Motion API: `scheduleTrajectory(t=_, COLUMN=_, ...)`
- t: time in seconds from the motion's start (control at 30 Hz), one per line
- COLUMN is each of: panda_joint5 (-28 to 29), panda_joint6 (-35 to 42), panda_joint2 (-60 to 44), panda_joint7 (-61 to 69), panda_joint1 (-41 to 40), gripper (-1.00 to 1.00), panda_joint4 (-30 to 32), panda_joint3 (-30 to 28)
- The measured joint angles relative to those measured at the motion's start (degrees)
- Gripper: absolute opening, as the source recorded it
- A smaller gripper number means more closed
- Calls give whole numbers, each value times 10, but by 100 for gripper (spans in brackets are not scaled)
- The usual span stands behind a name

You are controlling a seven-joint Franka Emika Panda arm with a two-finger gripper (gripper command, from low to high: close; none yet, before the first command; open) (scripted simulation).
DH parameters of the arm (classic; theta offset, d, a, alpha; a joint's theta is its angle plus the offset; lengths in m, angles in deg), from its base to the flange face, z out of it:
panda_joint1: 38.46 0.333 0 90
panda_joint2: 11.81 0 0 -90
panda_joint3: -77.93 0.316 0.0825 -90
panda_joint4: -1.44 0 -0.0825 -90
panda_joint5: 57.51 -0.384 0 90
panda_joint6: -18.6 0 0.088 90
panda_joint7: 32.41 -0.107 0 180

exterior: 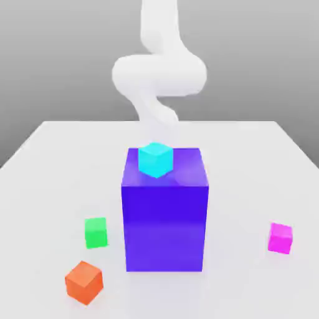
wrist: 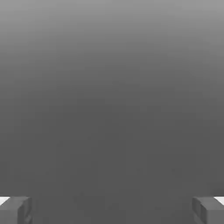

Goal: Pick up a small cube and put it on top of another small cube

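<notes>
Altogether, five coloured blocks sit on a pale table (exterior: 50,156), with a white robot arm (exterior: 159,71) rising behind them at twelve o'clock in the exterior view.

At the table's centre stands one big blue-purple block (exterior: 164,215), far larger than the rest. One cyan cube (exterior: 154,159) rests on its top face, near the edge facing the camera and slightly toward the exterior view's left. Raised like that, it looks like a candidate base for stacking, though which cube is meant to receive the other is a judgement, not something shown.

Around the big block lie three loose small cubes, each resting flat on the table and well apart from the others. The pink cube (exterior: 280,238), the one to be picked up, sits at about four o'clock from the big block. One green cube (exterior: 96,232) sits at about eight o'clock, just beside the block's lower left side. One orange cube (exterior: 83,282), turned corner-on to the camera, lies at about seven o'clock, nearest the viewer.

Seen from the hand view, the gripper (wrist: 112,212) has its two grey fingertips (wrist: 16,210) spread wide at opposite edges, with nothing between them. It holds no cube, so the pickup has likely not begun.

Count: one large block, four small cubes, one arm.
</notes>
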Motion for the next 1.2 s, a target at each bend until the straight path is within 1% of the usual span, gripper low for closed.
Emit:
scheduleTrajectory(t=0.03, panda_joint5=-11, panda_joint6=-2, panda_joint2=-13, panda_joint7=28, panda_joint1=20, gripper=0, panda_joint4=3, panda_joint3=-11)
scheduleTrajectory(t=0.07, panda_joint5=-11, panda_joint6=-2, panda_joint2=-13, panda_joint7=28, panda_joint1=20, gripper=0, panda_joint4=3, panda_joint3=-11)
scheduleTrajectory(t=0.1, panda_joint5=-27, panda_joint6=-4, panda_joint2=-33, panda_joint7=67, panda_joint1=48, gripper=0, panda_joint4=7, panda_joint3=-27)
scheduleTrajectory(t=0.2, panda_joint5=-27, panda_joint6=-4, panda_joint2=-33, panda_joint7=67, panda_joint1=48, gripper=0, panda_joint4=7, panda_joint3=-27)
scheduleTrajectory(t=0.27, panda_joint5=-58, panda_joint6=-13, panda_joint2=-84, panda_joint7=167, panda_joint1=145, gripper=0, panda_joint4=19, panda_joint3=-85)
scheduleTrajectory(t=0.3, panda_joint5=-87, panda_joint6=-13, panda_joint2=-107, panda_joint7=217, panda_joint1=158, gripper=0, panda_joint4=22, panda_joint3=-88)
scheduleTrajectory(t=0.33, panda_joint5=-87, panda_joint6=-13, panda_joint2=-107, panda_joint7=217, panda_joint1=158, gripper=0, panda_joint4=22, panda_joint3=-88)
scheduleTrajectory(t=0.4, panda_joint5=-126, panda_joint6=-16, panda_joint2=-148, panda_joint7=303, panda_joint1=206, gripper=0, panda_joint4=30, panda_joint3=-111)
scheduleTrajectory(t=0.43, panda_joint5=-126, panda_joint6=-16, panda_joint2=-148, panda_joint7=303, panda_joint1=206, gripper=0, panda_joint4=30, panda_joint3=-111)
scheduleTrajectory(t=0.5, panda_joint5=-164, panda_joint6=-19, panda_joint2=-189, panda_joint7=386, panda_joint1=247, gripper=0, panda_joint4=37, panda_joint3=-128)
scheduleTrajectory(t=0.53, panda_joint5=-164, panda_joint6=-19, panda_joint2=-189, panda_joint7=386, panda_joint1=247, gripper=0, panda_joint4=37, panda_joint3=-128)
scheduleTrajectory(t=0.63, panda_joint5=-212, panda_joint6=-22, panda_joint2=-244, panda_joint7=496, panda_joint1=297, gripper=0, panda_joint4=47, panda_joint3=-145)
scheduleTrajectory(t=0.77, panda_joint5=-257, panda_joint6=-25, panda_joint2=-298, panda_joint7=603, panda_joint1=336, gripper=0, panda_joint4=57, panda_joint3=-148)
scheduleTrajectory(t=0.93, panda_joint5=-299, panda_joint6=-34, panda_joint2=-359, panda_joint7=723, panda_joint1=370, gripper=0, panda_joint4=70, panda_joint3=-140)
scheduleTrajectory(t=1.2, panda_joint5=-330, panda_joint6=-64, panda_joint2=-441, panda_joint7=892, panda_joint1=421, gripper=0, panda_joint4=95, panda_joint3=-116)
